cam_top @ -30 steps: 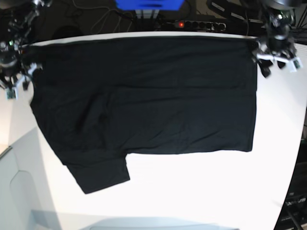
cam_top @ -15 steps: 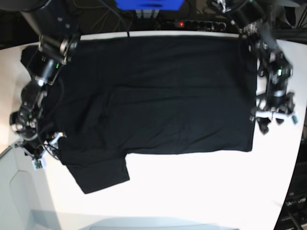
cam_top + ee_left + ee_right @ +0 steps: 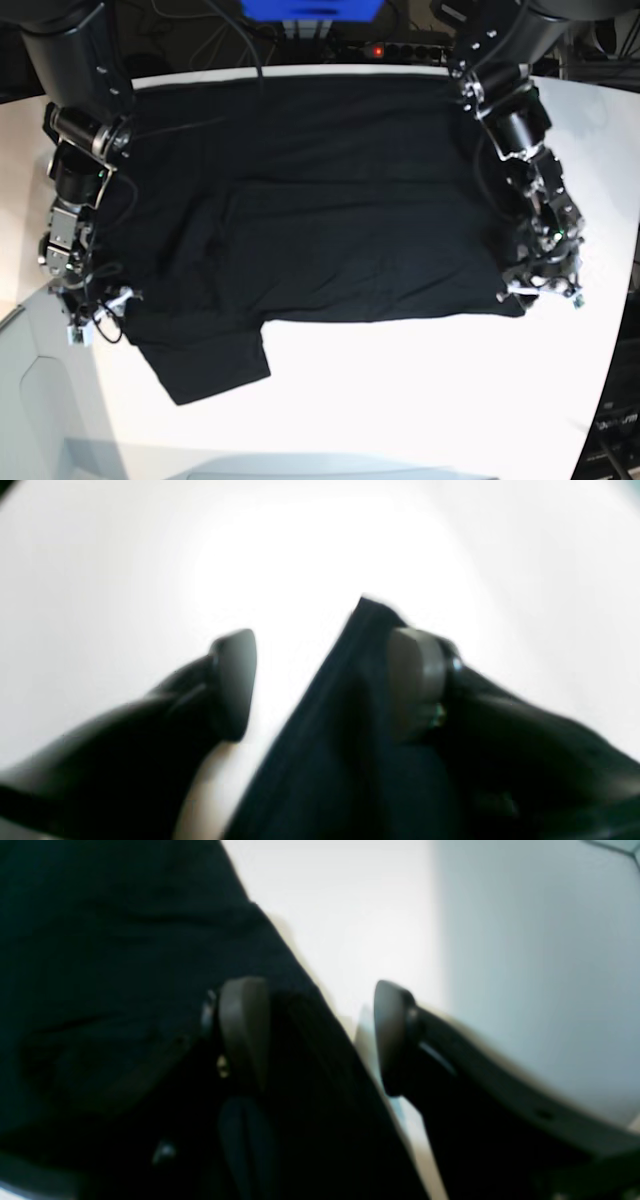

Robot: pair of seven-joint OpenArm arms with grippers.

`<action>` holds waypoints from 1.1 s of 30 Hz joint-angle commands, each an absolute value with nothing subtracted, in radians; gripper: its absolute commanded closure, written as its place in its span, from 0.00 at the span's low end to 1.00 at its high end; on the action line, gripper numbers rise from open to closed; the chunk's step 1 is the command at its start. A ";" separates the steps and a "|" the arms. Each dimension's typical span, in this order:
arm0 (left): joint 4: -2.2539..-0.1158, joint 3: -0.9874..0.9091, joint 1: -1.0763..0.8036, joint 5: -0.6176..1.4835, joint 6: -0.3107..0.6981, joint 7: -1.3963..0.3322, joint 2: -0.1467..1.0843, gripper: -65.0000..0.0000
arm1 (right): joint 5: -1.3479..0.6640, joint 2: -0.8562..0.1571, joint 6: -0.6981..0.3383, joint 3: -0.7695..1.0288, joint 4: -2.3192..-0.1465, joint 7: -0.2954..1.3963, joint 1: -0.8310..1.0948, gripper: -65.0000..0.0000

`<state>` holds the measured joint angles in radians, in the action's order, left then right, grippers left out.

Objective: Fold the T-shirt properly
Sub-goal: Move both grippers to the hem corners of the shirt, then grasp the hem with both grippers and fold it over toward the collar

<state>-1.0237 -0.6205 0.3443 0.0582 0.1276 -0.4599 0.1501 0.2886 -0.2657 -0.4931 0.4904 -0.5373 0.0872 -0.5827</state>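
Observation:
The black T-shirt [image 3: 330, 220] lies spread flat on the white table [image 3: 420, 390], plain side up, with one sleeve [image 3: 215, 365] at the front left. My left gripper [image 3: 541, 291] is open at the shirt's front right corner. In the left wrist view the gripper [image 3: 325, 680] straddles that corner [image 3: 350, 690], with the cloth against the right finger [image 3: 415, 680]. My right gripper [image 3: 93, 318] is open at the shirt's left edge, just above the sleeve. In the right wrist view the gripper [image 3: 320, 1032] has the shirt's edge [image 3: 300, 1030] between its fingers.
A power strip [image 3: 400, 50] with a red light and a blue object [image 3: 310, 8] stand behind the table's back edge. A grey surface [image 3: 40, 410] borders the table at the front left. The table's right edge [image 3: 610, 380] curves close to my left arm.
Both arms have come down from the back corners along the shirt's sides. The left gripper now sits at the front right corner, the right at the left edge by the sleeve.

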 commanded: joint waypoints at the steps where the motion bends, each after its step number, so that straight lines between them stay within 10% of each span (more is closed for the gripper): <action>1: -1.012 -0.621 0.381 0.065 0.125 -0.429 0.163 0.39 | 0.277 -0.278 -0.489 0.490 -0.535 0.062 -0.616 0.48; 15: -0.759 -0.435 0.410 0.028 0.127 -0.280 0.196 0.40 | 0.277 -0.274 -0.487 0.421 -0.499 0.058 -0.584 0.54; 23: -0.757 -0.418 0.409 0.028 0.117 -0.286 0.199 1.00 | 0.277 -0.274 -0.487 0.415 -0.499 0.059 -0.564 1.00; 33: -1.006 -0.420 0.343 0.028 0.117 -0.360 0.194 1.00 | 0.173 -0.277 -0.516 0.418 -0.684 0.088 -0.512 1.00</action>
